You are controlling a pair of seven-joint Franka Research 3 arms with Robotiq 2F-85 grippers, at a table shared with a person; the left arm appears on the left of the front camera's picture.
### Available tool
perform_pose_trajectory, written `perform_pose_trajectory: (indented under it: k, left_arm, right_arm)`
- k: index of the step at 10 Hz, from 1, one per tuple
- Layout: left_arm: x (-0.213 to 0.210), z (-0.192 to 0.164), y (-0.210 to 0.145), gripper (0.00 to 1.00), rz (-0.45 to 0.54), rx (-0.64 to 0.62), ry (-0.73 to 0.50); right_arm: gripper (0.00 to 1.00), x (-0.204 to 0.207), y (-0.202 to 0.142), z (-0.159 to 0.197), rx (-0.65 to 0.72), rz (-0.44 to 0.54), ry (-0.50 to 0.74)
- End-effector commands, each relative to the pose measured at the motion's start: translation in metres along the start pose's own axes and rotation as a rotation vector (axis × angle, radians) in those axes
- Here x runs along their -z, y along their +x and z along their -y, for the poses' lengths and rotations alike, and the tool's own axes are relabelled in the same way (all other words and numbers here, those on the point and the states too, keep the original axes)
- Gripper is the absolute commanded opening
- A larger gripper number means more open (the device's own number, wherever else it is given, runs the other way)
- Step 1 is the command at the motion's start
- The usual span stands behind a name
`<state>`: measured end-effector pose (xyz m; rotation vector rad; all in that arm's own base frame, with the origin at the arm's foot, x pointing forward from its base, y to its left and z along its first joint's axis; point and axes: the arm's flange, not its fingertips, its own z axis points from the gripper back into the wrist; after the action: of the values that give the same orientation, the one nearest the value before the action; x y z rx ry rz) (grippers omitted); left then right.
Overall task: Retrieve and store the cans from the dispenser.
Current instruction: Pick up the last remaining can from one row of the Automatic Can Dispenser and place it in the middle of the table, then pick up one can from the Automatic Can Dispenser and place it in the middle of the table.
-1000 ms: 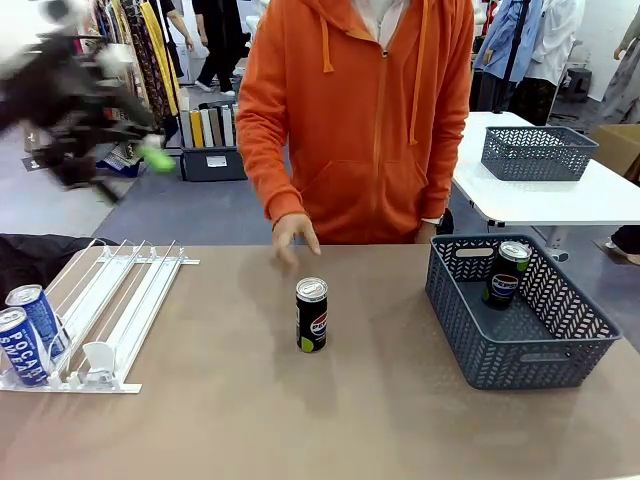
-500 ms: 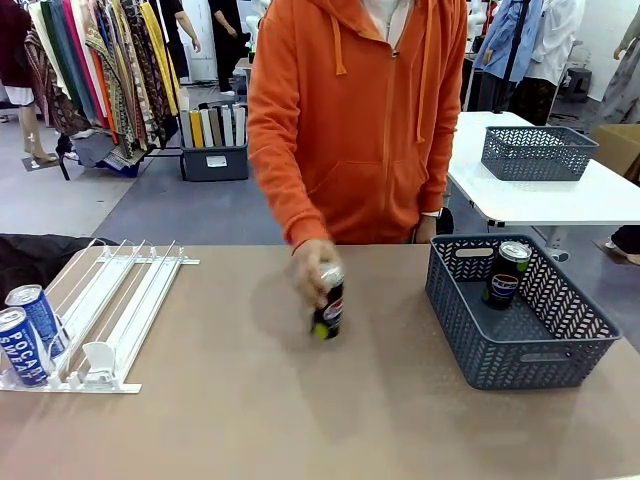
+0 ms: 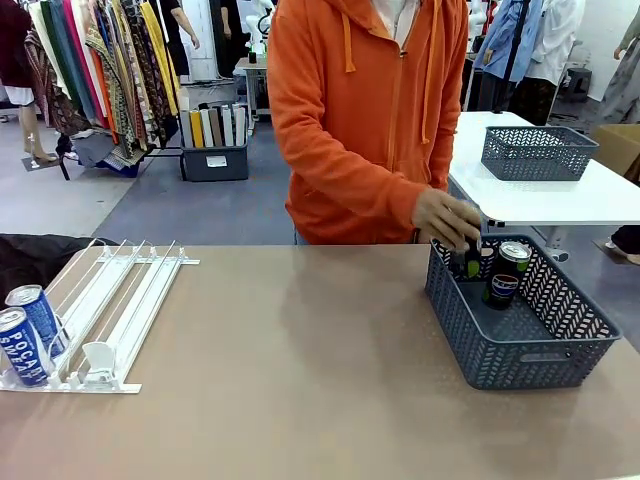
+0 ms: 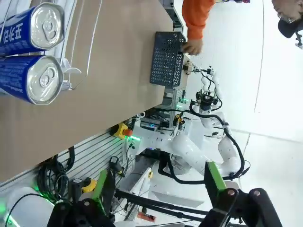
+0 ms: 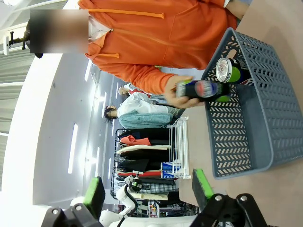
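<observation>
The left gripper (image 4: 158,187) and right gripper (image 5: 147,191) are seen released, empty. Ahead of the left gripper, slim blue aluminium cans (image 4: 28,78) are judged light, slick, dentable; best grasped mid-body.

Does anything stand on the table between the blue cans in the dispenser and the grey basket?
Nothing visible stands between the blue cans and the basket. The person's hand, holding a black can, is at the basket's far left corner.
</observation>
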<state>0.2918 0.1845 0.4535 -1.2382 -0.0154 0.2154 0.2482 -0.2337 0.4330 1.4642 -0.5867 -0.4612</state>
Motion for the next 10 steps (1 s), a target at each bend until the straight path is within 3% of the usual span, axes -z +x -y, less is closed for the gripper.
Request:
perform_pose_trajectory:
  k: [1,10]
  left_arm:
    - [-0.0041,0.0145,-0.0097,1.00,0.010,0.040,-0.002]
    - [-0.0041,0.0145,-0.0097,1.00,0.010,0.040,-0.002]
  right_arm:
    - [1.00,-0.0001,0.0023,-0.0042,-0.005,0.007,0.020]
    - [1.00,-0.0001,0.0023,-0.0042,-0.005,0.007,0.020]
